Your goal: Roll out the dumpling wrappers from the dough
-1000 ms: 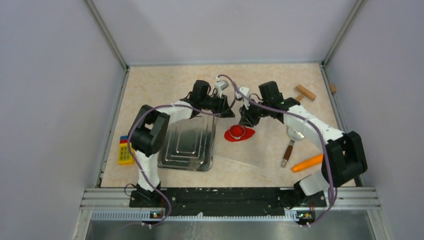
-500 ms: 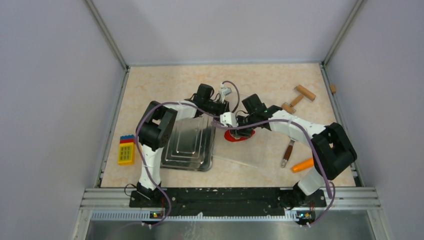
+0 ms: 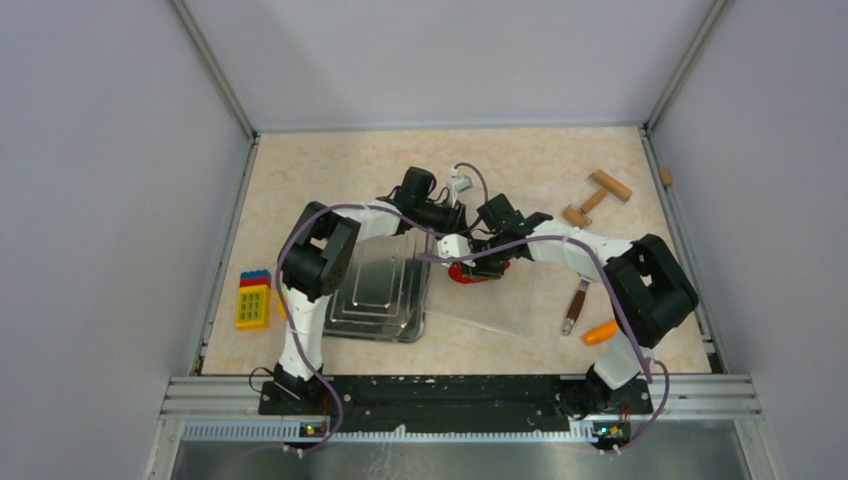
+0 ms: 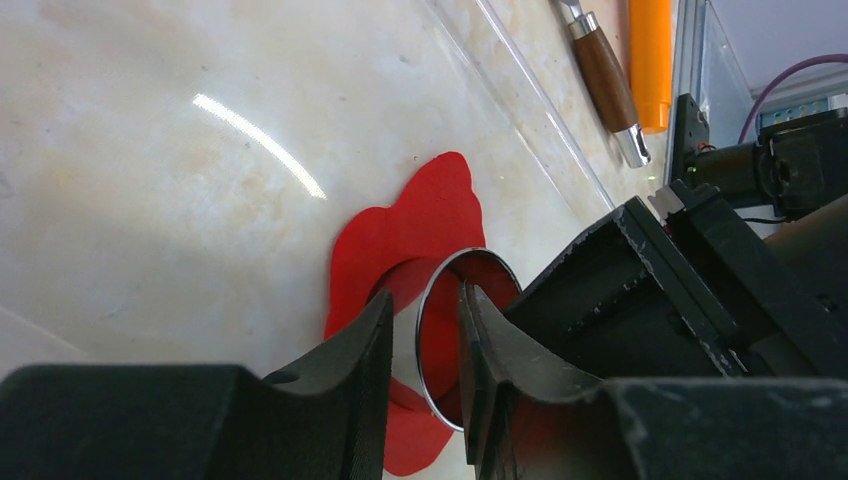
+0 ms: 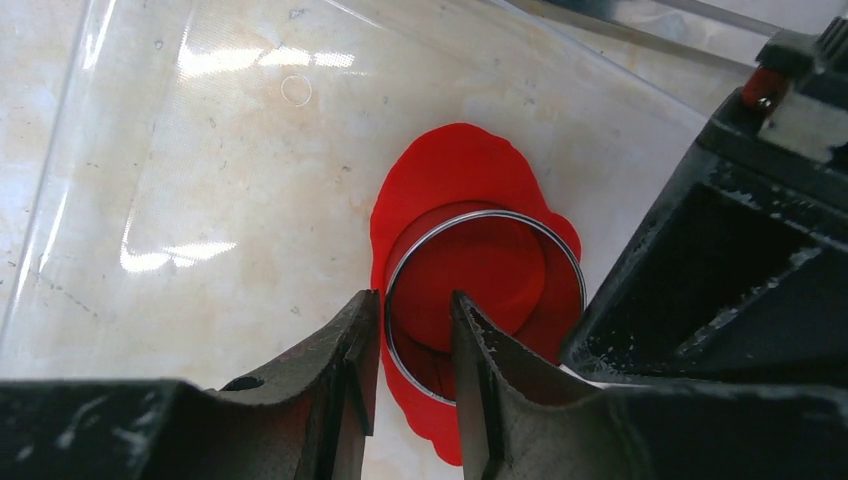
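From above, both arms hide most of the dough beside the metal tray; at the left wrist, the left gripper, narrowly parted, straddles the wall of the metal ring on that dough; at the right wrist, the right gripper does likewise, with dough filling the ring.

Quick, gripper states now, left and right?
Left gripper: fingers straddle the rim of the ring cutter; grip cannot be told.
Right gripper: fingers straddle the same rim; cannot be told either.

The overhead camera is looking down from behind the arm bases, taking in the whole table. Both wrist cameras are peering in very close from opposite sides, sharing the red dough and the metal ring on it.
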{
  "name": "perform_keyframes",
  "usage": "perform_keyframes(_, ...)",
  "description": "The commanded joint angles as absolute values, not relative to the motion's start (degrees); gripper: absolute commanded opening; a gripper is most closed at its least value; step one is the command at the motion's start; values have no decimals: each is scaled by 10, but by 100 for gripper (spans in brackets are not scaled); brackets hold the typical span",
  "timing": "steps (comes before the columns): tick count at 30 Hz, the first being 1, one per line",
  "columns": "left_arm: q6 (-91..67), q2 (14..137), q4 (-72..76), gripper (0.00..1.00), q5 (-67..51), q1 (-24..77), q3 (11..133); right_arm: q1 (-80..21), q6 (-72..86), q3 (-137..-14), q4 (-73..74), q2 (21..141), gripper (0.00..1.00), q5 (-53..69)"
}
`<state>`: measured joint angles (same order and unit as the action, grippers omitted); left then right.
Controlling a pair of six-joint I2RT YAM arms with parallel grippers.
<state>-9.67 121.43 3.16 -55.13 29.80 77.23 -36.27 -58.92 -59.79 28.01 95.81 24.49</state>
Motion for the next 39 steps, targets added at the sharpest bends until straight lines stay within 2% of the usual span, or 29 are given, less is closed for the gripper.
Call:
perform_keyframes(1,-73,1230,20,32,-554,304,794,-373,-606,-613,272,966,32,244)
perform_keyframes(4,-65,1233,13,29,-545,304,793,-374,-606,-612,267,971,28,240)
perform_keyframes(9,-56,1235,4,21,-541,304,793,-375,-608,-610,270,972,16,241)
perform_keyframes(14,-50,1236,3,5,-546,305,787,-376,-608,-602,272,976,1,246)
perform_keyframes(16,-45,1237,3,0,-546,304,781,-378,-609,-597,270,976,0,245)
perform_keyframes(29,-18,1226,12,0,-528,308,723,-401,-633,-544,236,995,0,197)
perform_keyframes(39,-20,1230,31,0,-520,311,683,-405,-592,-535,232,1008,0,198)
